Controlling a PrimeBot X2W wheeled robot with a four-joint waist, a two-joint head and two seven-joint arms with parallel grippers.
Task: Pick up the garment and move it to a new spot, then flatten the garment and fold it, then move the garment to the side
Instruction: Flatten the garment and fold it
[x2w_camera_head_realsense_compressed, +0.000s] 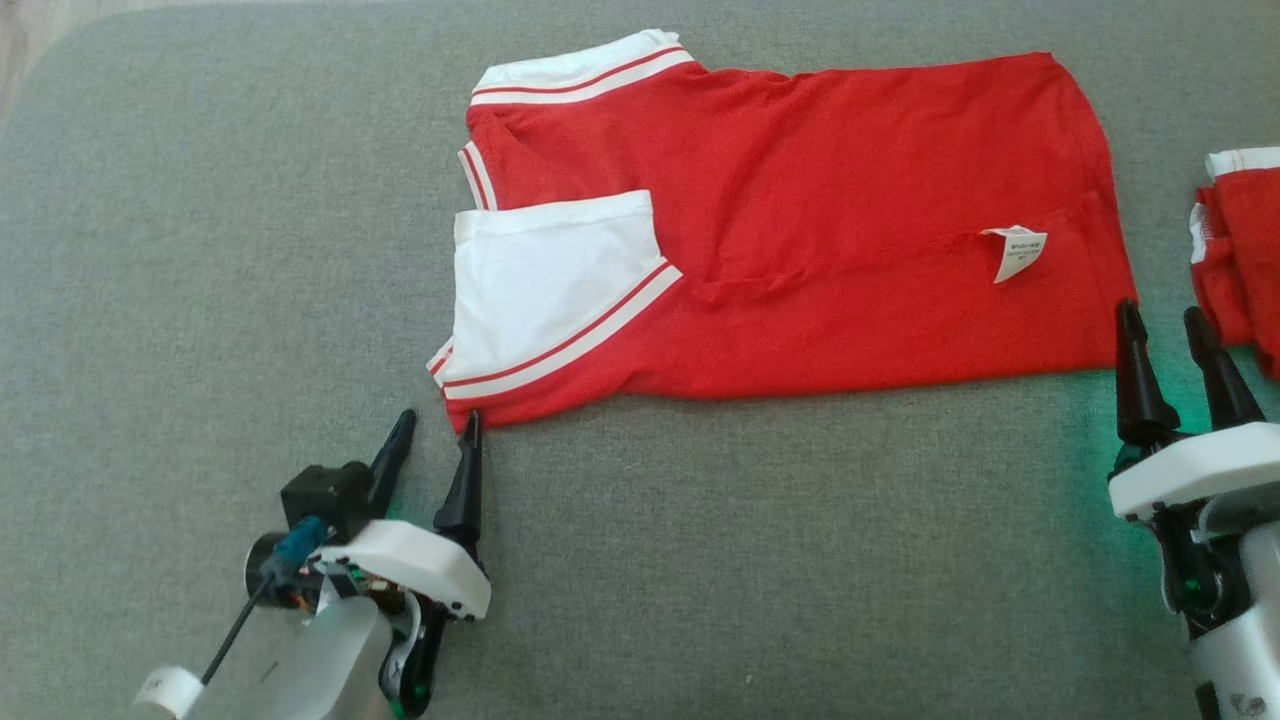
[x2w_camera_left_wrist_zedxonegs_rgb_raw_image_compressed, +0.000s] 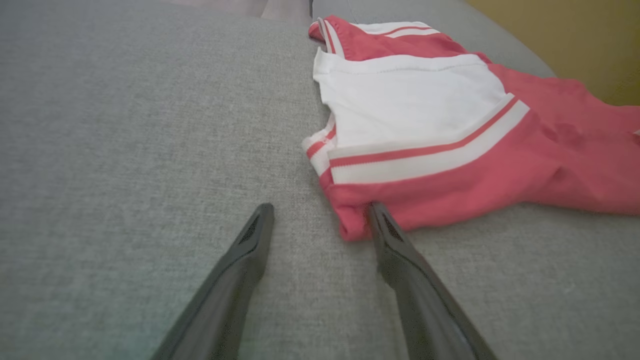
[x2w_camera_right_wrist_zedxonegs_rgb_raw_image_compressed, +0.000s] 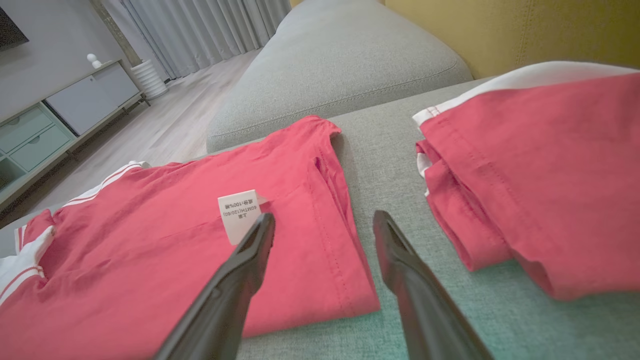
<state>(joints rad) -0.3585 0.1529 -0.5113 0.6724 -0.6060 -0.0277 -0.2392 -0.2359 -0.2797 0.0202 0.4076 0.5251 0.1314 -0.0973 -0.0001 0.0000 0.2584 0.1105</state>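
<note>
Head view: red shirt (x2w_camera_head_realsense_compressed: 800, 250) folded on couch (x2w_camera_head_realsense_compressed: 200, 300); found left gripper (x2w_camera_head_realsense_compressed: 440, 416) parted at one corner, right gripper (x2w_camera_head_realsense_compressed: 1160, 310) parted at another.

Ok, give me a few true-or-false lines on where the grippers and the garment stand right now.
1. The left gripper and right gripper are both open, gripping nothing. True.
2. The garment lies in a crumpled heap. False: it lies flat and folded on the cushion.
3. A white label shows on the garment. True.
4. Nothing else red lies on the cushion. False: a second red garment lies beside it, on the robot's right.
</note>
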